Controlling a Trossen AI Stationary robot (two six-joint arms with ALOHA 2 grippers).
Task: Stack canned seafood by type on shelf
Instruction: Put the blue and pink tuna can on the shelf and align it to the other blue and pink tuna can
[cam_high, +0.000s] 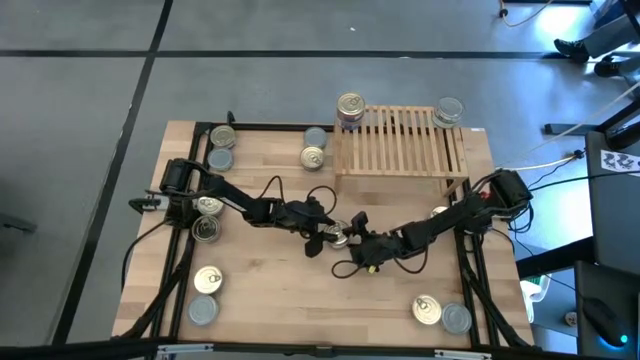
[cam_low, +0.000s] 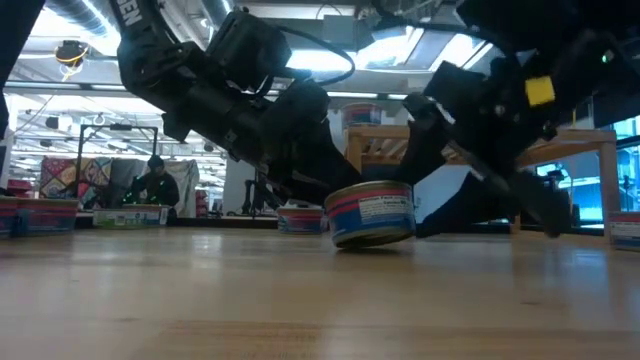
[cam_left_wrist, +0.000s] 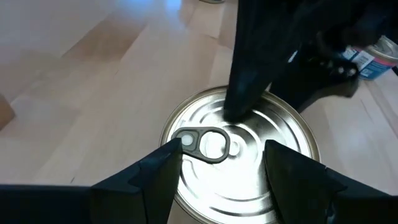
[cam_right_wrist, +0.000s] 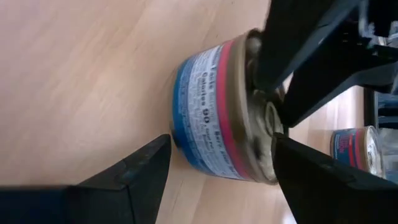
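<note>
A pull-tab can (cam_high: 338, 237) mid-table is straddled by both part-open grippers, left gripper (cam_high: 326, 237) and right gripper (cam_high: 352, 238), neither clamped yet, with the shelf (cam_high: 400, 140) well behind.

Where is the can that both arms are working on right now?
In the high view the can sits mid-table, in front of the shelf, between the left gripper and right gripper.
</note>
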